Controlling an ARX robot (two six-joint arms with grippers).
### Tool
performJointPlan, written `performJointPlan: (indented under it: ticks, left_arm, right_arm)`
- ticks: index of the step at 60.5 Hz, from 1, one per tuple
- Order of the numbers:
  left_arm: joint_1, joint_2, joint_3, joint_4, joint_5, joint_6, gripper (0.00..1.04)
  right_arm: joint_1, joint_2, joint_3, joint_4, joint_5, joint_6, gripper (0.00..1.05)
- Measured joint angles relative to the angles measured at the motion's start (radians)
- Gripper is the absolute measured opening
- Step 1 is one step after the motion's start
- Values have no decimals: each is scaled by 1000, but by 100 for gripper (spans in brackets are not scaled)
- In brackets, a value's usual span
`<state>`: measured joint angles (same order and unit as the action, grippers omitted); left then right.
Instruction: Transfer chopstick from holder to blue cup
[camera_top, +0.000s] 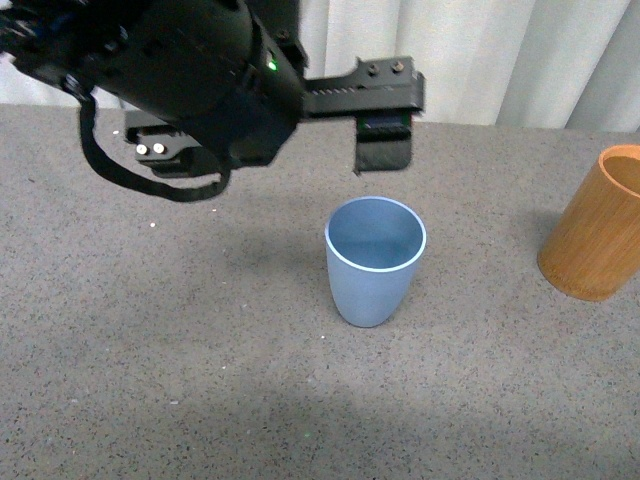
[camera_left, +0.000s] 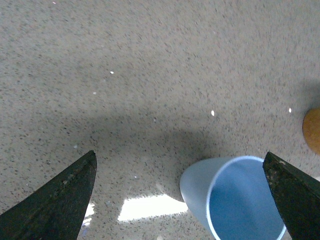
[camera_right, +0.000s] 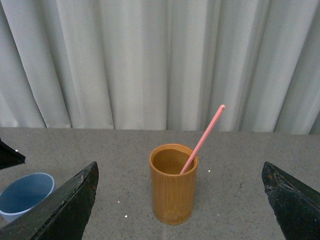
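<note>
The light blue cup (camera_top: 375, 262) stands upright mid-table, and its inside looks empty. The orange-brown holder (camera_top: 598, 226) stands to its right, cut by the front view's edge. One pink-red chopstick (camera_right: 202, 140) leans in the holder (camera_right: 172, 192), its top sticking out well above the rim. My left gripper (camera_left: 179, 153) hangs open above the table just behind the blue cup (camera_left: 240, 200), with nothing between its fingers (camera_top: 383, 148). My right gripper (camera_right: 180, 165) is open and faces the holder from a distance, holding nothing. It is out of the front view.
Grey speckled tabletop (camera_top: 180, 350) stretches around both containers. A pale pleated curtain (camera_right: 150, 60) hangs behind the table's far edge. The bulky black left arm (camera_top: 190, 70) fills the upper left of the front view.
</note>
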<state>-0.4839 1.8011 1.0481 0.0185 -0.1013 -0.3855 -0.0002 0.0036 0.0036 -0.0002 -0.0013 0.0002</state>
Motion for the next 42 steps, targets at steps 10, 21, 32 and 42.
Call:
performJointPlan:
  ticks: [10, 21, 32, 42]
  left_arm:
    - [99, -62, -114, 252, -108, 53, 90]
    - [254, -201, -517, 967, -98, 299, 60]
    - [470, -463, -829, 1093, 79, 359, 28]
    - [483, -866, -1022, 786, 100, 369, 4]
  right_arm:
    - [0, 0, 0, 0, 0, 0, 95]
    - [0, 0, 0, 0, 0, 0, 95]
    - [0, 0, 0, 0, 0, 0, 95]
    - [0, 0, 0, 0, 0, 0, 95]
